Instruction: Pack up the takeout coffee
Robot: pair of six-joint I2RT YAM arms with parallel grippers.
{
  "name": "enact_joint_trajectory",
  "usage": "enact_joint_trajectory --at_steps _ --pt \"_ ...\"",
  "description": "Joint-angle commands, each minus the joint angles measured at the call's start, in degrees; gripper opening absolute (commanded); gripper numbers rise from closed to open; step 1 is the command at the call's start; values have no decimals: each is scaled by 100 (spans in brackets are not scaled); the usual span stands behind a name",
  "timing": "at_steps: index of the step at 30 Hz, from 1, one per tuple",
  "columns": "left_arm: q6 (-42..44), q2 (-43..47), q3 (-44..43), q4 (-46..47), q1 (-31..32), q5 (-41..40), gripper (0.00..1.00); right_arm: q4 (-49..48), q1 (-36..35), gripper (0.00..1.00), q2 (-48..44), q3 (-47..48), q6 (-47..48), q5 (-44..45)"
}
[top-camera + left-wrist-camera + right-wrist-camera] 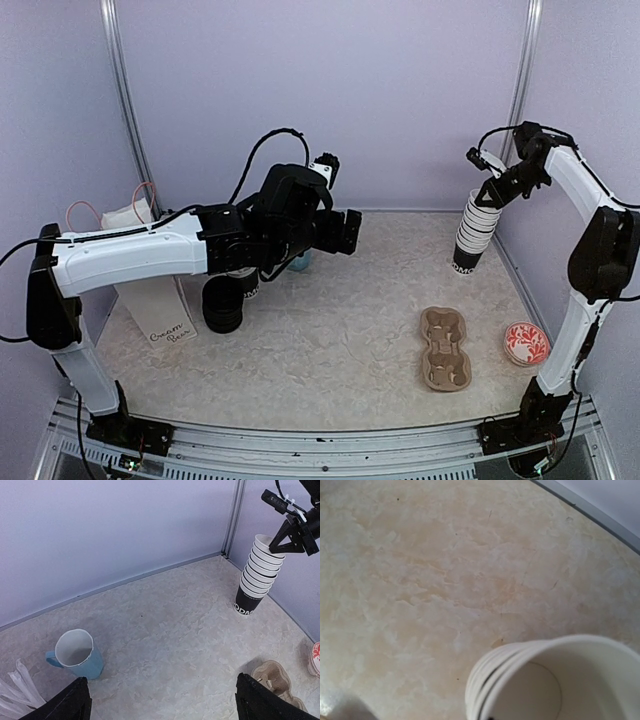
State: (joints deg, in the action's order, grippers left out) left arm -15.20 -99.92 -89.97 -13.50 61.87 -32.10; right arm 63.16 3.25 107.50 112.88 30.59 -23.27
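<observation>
A stack of several white paper cups (472, 235), black with white lettering at the base, stands at the back right. It also shows in the left wrist view (256, 579). No single cups and no lids show. My right gripper (489, 193) is at the top of the stack (555, 680); its black finger (289, 536) rests by the top rim, and its fingers are out of its own wrist view. My left gripper (348, 232) hovers over the table's middle back, open wide and empty, with fingertips (65, 705) at the frame's bottom corners.
A brown pulp cup carrier (445, 348) lies front right, with a red-and-white round thing (526, 343) beside it. A light blue mug (76, 655) stands under the left arm. A white "Cream Bar" bag (165, 318) and a black cylinder (222, 303) stand at the left.
</observation>
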Motion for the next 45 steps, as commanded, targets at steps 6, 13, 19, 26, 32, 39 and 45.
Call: enact_joint_trajectory --at_steps 6,13,19,26,32,39,45 --pt "47 113 -39 -72 -78 128 98 -83 -77 0 -544 158 25 83" --pt "-199 111 -71 -73 -334 412 98 72 -72 0 -880 361 67 156" --pt "-266 266 115 70 -507 686 98 47 -85 0 -1356 645 224 273" --pt "-267 458 187 206 -553 862 97 112 -164 0 -1778 857 502 -904" --pt "-377 363 -440 -594 -600 385 99 -205 -1339 0 -1982 -598 921 -1227" --pt "-473 693 -590 -912 -711 183 99 -570 -2782 0 -2192 -2370 1443 -852" --pt "-606 1056 -500 -1036 -934 245 96 -889 -4242 0 -2457 -3264 1658 -576"
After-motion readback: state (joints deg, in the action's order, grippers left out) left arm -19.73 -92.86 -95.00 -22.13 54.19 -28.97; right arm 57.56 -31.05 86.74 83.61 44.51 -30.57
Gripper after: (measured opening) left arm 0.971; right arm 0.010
